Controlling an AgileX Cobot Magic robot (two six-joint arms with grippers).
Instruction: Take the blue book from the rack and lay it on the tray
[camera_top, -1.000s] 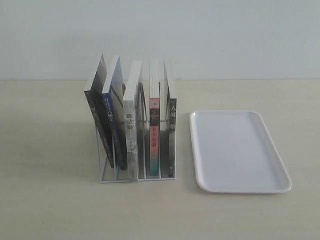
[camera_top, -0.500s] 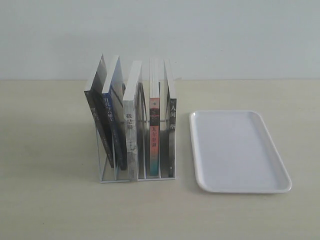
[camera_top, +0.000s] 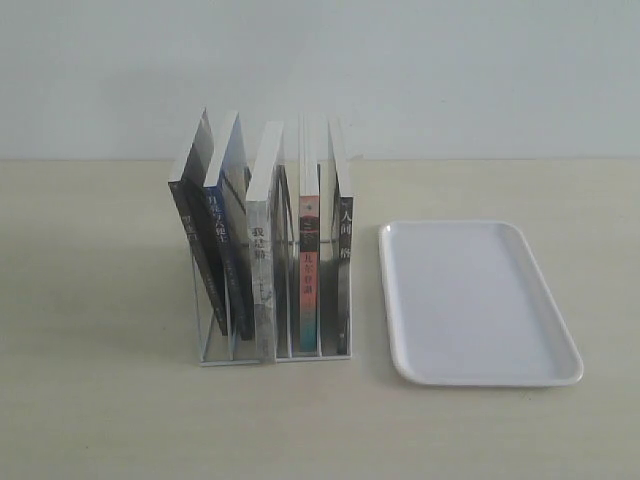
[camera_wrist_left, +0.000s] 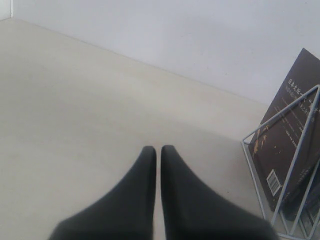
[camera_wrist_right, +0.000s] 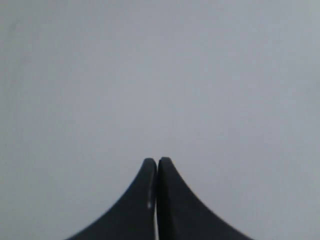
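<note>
While no arm shows in the exterior view, the blue book (camera_top: 224, 262) stands second from the left in the rack (camera_top: 275, 356), leaning left, with the tray (camera_top: 392, 300) just right of the rack on the counter (camera_top: 100, 400). Thin paperback, so I'd judge it light and a bit floppy; pinch its free top edge.

Left wrist view: the left hand (camera_wrist_left: 158, 149) is pressed together and empty, beside the rack's outer end. A dark book (camera_wrist_left: 287, 135) is nearest, the blue one a slot further in.

Right wrist view: the right hand (camera_wrist_right: 157, 161) is closed on nothing, facing blank grey, with the book out of sight.
</note>
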